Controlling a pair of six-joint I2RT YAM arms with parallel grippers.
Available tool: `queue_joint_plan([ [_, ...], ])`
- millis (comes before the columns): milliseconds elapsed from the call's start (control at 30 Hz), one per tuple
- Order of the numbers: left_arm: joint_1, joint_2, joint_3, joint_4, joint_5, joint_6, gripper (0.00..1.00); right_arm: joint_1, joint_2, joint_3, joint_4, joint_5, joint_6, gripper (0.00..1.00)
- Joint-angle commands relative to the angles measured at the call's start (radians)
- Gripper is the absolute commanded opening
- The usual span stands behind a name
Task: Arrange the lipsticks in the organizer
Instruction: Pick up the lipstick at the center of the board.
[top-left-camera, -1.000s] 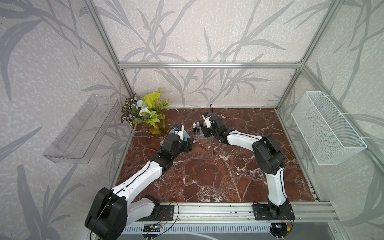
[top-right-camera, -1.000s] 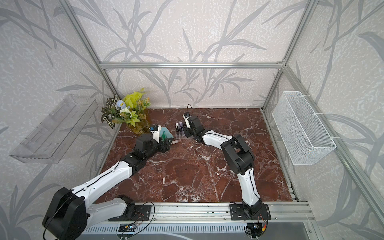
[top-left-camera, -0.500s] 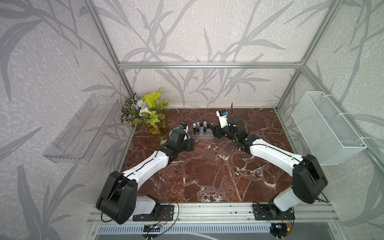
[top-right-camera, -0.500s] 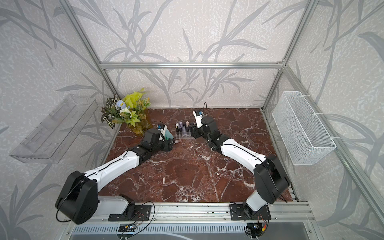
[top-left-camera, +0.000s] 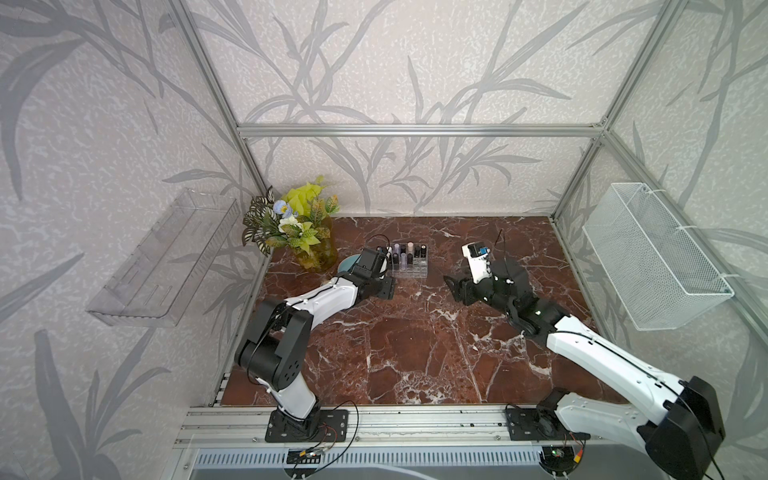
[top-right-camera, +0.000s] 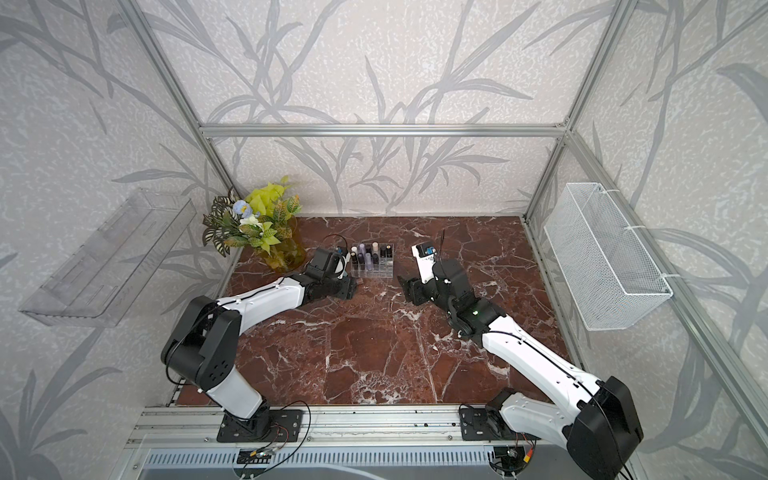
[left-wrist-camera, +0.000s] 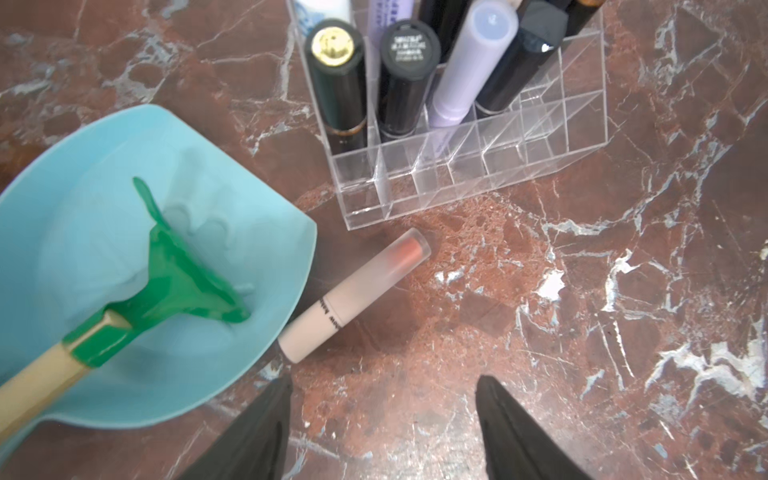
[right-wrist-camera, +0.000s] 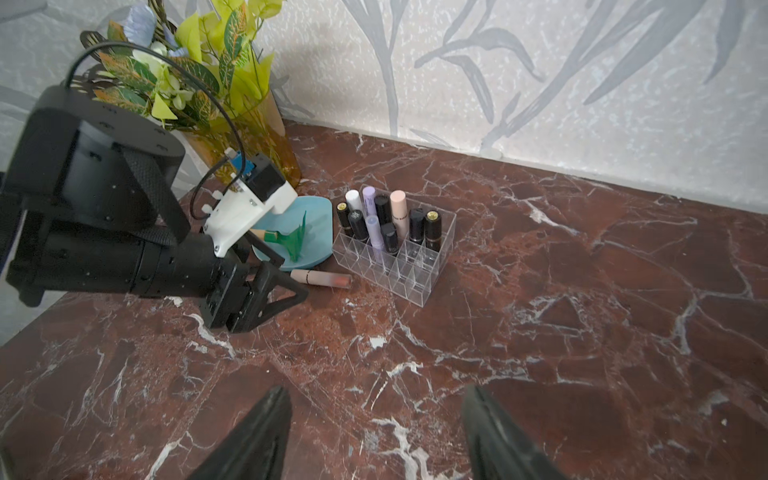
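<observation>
Black-fingered, the left gripper (left-wrist-camera: 384, 386) hangs spread and empty just short of the pale pink lipstick (left-wrist-camera: 353, 293), which lies on the marble (left-wrist-camera: 540, 332) between the turquoise dish (left-wrist-camera: 249, 208) and the organizer (left-wrist-camera: 469, 183). Best to set the jaws across the tube's middle, clear of both neighbours, then stand it upright in a free front cell. The right gripper (right-wrist-camera: 376, 395), likewise spread and empty, sits well apart.

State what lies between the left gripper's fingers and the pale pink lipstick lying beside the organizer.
Nothing but bare marble table. The left wrist view shows the left gripper open, short of the pale pink lipstick.
</observation>
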Motion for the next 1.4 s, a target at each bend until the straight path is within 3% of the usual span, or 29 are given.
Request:
queue_joint_plan([
  [0, 0.006, 0.051, 0.051, -0.007, 0.013, 0.048, 0.72, -0.013, -0.029, -0.012, -0.038, 0.007, 0.008, 0.7],
  [500, 0.006, 0.194, 0.174, -0.027, -0.031, 0.105, 0.72, -0.026, -0.049, -0.016, -0.058, -0.008, 0.001, 0.7],
  [867, 0.005, 0.237, 0.175, -0.03, -0.017, 0.113, 0.72, -0.026, -0.034, -0.007, -0.063, -0.022, 0.012, 0.7],
  [1367, -0.027, 0.233, 0.12, -0.059, -0.004, 0.095, 0.6, -0.026, -0.035, 0.0, -0.075, -0.027, 0.017, 0.7],
])
